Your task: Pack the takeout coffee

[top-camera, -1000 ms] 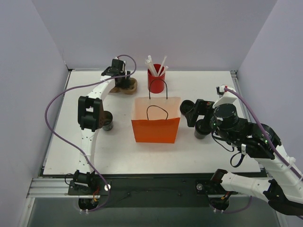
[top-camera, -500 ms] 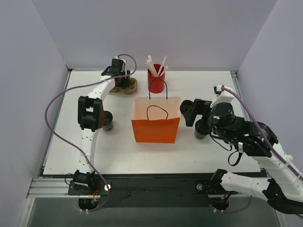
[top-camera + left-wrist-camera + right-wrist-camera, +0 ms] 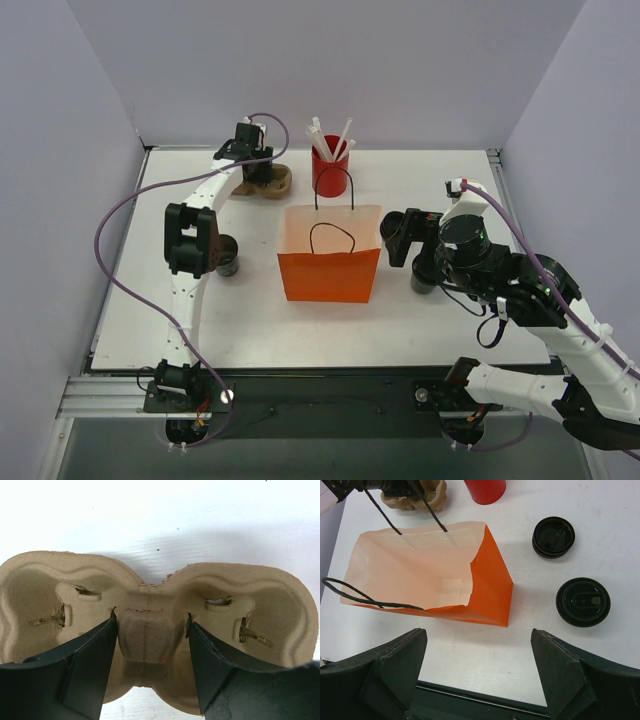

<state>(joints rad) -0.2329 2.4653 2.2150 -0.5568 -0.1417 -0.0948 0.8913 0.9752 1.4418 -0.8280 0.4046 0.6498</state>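
Note:
Two small dark lidded coffee cups (image 3: pixel 553 536) (image 3: pixel 583 601) stand right of the orange paper bag (image 3: pixel 490 597). In the top view they show at the bag's right side (image 3: pixel 392 226) (image 3: pixel 424 278). A third alike dark cup (image 3: pixel 229 262) stands left of the bag, partly behind the left arm. My right gripper (image 3: pixel 477 635) is open wide and empty, hovering above the table near the bag's right corner (image 3: pixel 405 245). My left gripper (image 3: pixel 150 630) is at the far left, closing on the middle ridge of the tan cardboard carrier (image 3: pixel 150 600), which also shows in the top view (image 3: pixel 274 183).
A red cup of white straws (image 3: pixel 329 170) stands behind the bag (image 3: pixel 330 262), which is upright with its mouth open and black handles up. The table's front edge (image 3: pixel 470 692) lies just under my right gripper. Walls close the table in at the back and both sides.
My right arm has shifted slightly left and toward the back, still open. The left arm and the carrier have not moved.

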